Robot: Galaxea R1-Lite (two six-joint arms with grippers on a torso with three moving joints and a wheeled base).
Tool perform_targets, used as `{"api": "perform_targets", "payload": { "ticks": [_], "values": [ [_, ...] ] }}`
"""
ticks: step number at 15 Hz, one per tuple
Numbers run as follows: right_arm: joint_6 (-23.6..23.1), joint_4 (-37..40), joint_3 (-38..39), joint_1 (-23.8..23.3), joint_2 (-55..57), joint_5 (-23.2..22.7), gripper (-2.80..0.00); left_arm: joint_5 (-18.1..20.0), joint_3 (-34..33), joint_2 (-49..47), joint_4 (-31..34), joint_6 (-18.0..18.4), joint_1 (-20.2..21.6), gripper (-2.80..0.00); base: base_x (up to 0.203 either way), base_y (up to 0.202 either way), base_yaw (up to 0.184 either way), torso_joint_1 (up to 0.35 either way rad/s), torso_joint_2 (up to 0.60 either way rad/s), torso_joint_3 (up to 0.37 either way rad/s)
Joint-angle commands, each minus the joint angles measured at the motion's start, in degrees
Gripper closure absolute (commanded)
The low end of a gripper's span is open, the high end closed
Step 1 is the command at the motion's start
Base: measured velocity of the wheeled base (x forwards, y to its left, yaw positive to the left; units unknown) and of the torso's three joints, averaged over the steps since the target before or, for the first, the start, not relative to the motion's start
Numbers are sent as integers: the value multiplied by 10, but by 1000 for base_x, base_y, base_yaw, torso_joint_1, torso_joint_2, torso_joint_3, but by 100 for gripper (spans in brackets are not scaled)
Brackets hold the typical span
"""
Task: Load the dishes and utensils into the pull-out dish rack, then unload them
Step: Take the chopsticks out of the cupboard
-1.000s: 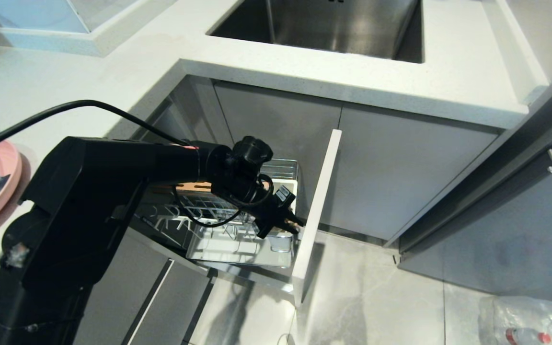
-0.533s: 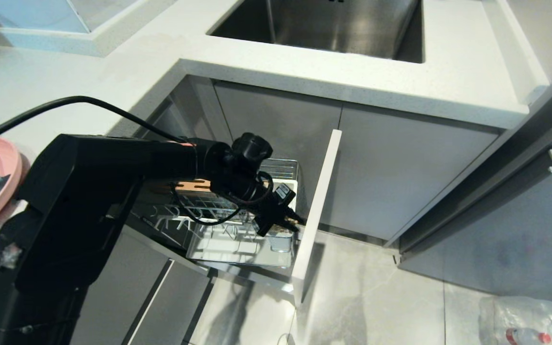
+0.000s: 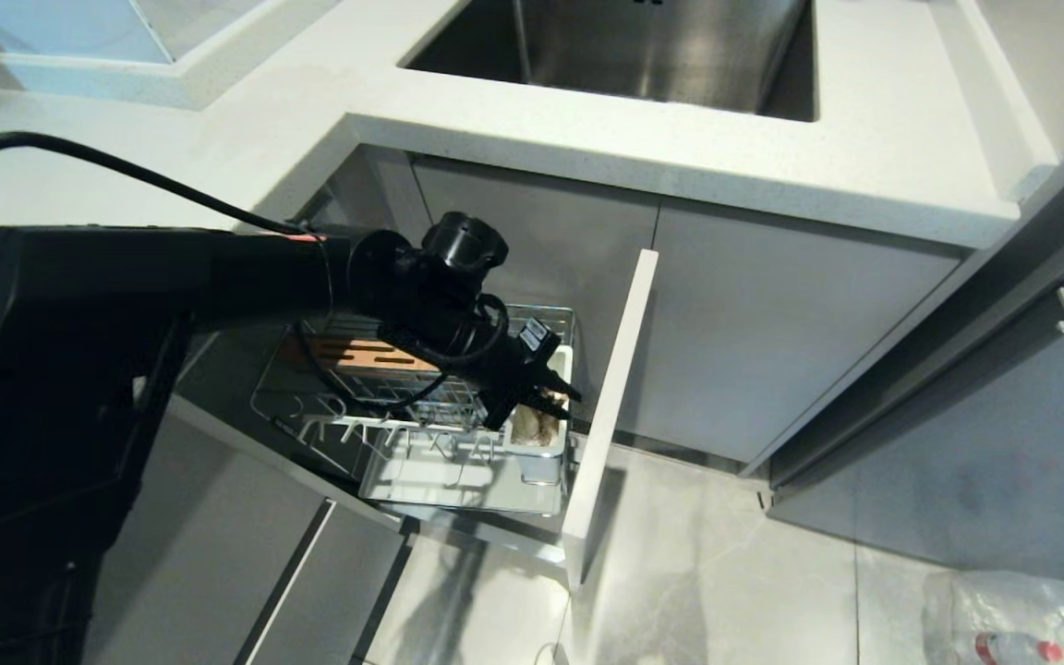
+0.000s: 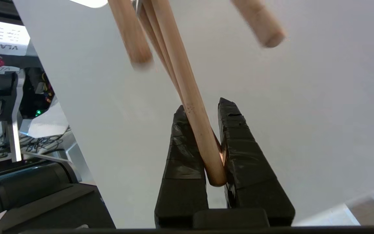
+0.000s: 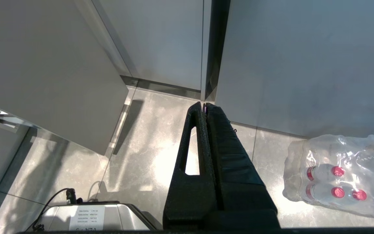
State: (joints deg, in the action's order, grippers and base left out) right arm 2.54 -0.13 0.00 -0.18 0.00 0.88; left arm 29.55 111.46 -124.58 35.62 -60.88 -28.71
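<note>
Two crossed chopsticks were pinched near their ends between the taped pads of the left gripper (image 4: pixel 203 136), jaws clamped on them. Other wooden sticks crossed the left wrist view: two more ends or lengths at least, so possibly two pairs; exact count unclear since they overlapped. In the head view the left gripper (image 3: pixel 546 399) sat over the white utensil cup (image 3: pixel 537 434) at the front corner of the pull-out dish rack (image 3: pixel 421 434), just behind the grey front panel (image 3: pixel 610 416), which stood open. One rack, one cup, one wooden strip (image 3: pixel 366 356) counted. No plate or bowl seen in the rack.

Risks, as judged: the grip was near the sticks' tips, so they could pivot or slip out on a lift. A neighbouring stick leaning on the held ones might be dragged along and drop to the floor. The arm ran close to the front panel; a sideways swing could knock it.

The right gripper (image 5: pixel 205 107) hung parked over the floor, fingers pressed together, empty.
</note>
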Motion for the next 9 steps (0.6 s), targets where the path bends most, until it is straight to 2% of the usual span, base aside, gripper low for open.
{"api": "perform_targets", "payload": {
  "ticks": [1, 9],
  "values": [
    [0, 0, 0, 0, 0, 0, 0, 2, 0, 13, 3, -3, 0, 0, 0, 0, 0, 0, 0, 0],
    [0, 0, 0, 0, 0, 0, 0, 2, 0, 55, 18, -14, -12, 0, 0, 0, 0, 0, 0, 0]
  ]
}}
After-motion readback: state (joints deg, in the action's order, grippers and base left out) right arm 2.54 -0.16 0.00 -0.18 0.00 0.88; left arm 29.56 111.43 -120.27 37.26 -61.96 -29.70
